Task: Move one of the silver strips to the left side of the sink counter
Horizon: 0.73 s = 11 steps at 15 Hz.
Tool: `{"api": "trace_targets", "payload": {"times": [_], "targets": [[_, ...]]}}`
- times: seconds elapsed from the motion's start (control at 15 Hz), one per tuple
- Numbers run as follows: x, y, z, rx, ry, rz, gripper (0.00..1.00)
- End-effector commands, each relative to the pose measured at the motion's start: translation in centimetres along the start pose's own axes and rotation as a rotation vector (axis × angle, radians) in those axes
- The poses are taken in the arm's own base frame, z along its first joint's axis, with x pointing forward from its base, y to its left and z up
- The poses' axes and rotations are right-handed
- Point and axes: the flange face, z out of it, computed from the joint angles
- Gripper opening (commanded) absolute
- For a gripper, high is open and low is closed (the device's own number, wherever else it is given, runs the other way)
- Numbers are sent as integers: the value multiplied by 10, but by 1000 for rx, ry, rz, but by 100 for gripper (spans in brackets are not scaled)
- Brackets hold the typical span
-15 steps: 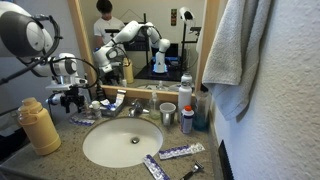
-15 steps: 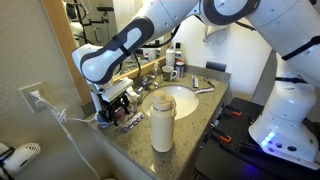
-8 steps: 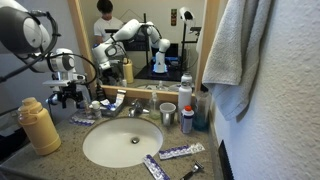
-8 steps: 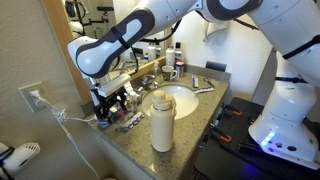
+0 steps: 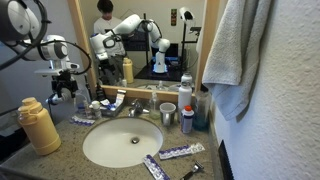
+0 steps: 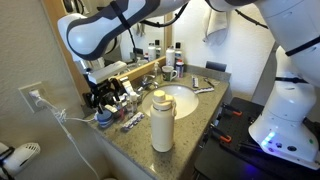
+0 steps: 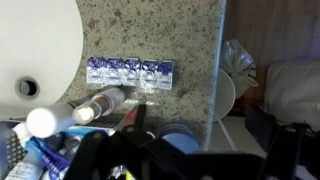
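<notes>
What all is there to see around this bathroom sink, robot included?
sink counter: one, speckled grey-brown, under the mirror.
basin: one, white, in the counter.
silver strips: three, silver with blue-purple print; one left of the basin, two at the front edge.
faucet: one, chrome, behind the basin.
bottle: one, tan, counter's left end.
cup: one, pale, right of the faucet.
razor: one, black-handled, front right corner.
towel: one, grey, hanging at right.
arm: one, white, over the left end.
hand: one, black, above the left strip, open.
</notes>
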Motion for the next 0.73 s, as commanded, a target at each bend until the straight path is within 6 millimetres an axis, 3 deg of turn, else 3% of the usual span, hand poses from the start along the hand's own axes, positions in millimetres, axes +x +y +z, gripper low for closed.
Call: {"api": "trace_targets", "payload": {"times": [0.0,0.33,0.67], "targets": [[-30,5,-48,5,29,61,100],[-55,18,-107,26,96,150,100],[-70,31,-124,31,118,189,100]]}}
